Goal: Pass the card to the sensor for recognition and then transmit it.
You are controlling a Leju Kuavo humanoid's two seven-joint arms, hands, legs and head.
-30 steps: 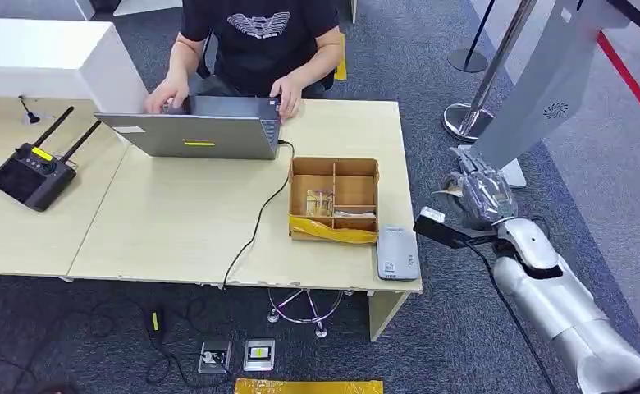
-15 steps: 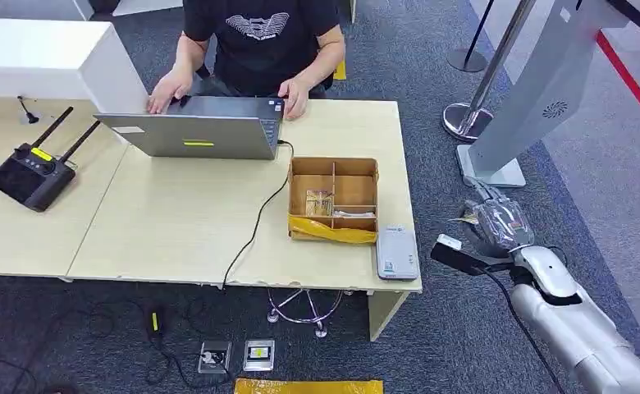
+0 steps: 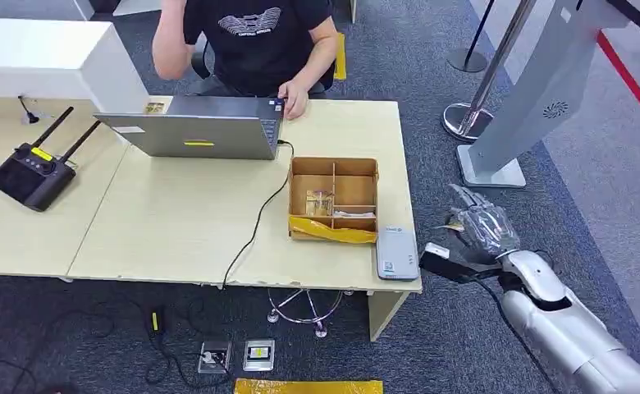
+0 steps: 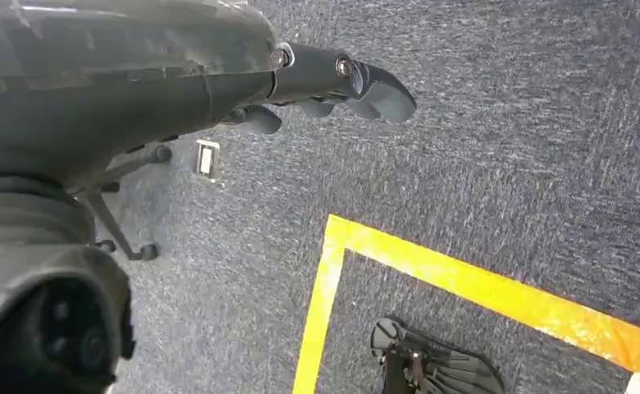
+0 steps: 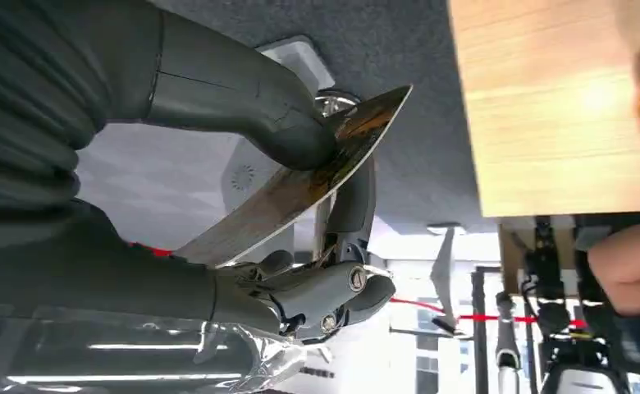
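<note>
Right hand (image 5: 300,222) pinching bowed card (image 5: 300,180)

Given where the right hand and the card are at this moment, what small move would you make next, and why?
Probably carry the card toward the table, over the grey sensor at the table's near right corner. The right hand grips the card between thumb and fingers, but in the head view it hangs beside the table, apart from the sensor.
</note>
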